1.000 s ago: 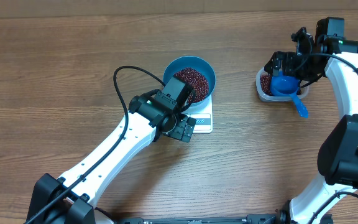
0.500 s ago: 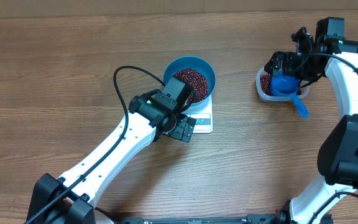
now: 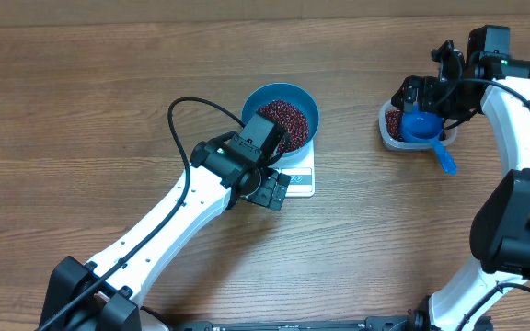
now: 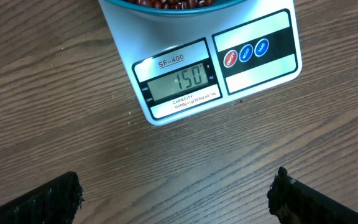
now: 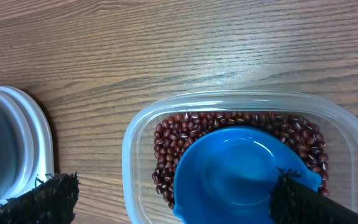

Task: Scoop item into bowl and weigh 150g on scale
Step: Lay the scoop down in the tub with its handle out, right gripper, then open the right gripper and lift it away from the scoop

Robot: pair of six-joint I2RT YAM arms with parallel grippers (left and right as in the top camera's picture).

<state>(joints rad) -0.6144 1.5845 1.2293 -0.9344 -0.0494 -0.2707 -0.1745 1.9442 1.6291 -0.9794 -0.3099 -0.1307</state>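
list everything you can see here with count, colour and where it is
bowl: one, blue, standing on the scale
beans: many, dark red-brown, a heap in the bowl and more in the tub
scale: one, white, mid-table, display reading 150
tub: one, clear plastic, right side of the table
scoop: one, blue, bowl part lying in the tub on the beans, handle sticking out over the rim
white-rimmed thing: one, beside the tub, cannot tell what it is
table: one, brown wood, under everything
left hand: one, black fingers, open and empty, over bare table by the scale's display
right hand: one, black fingers, open, above the tub and scoop
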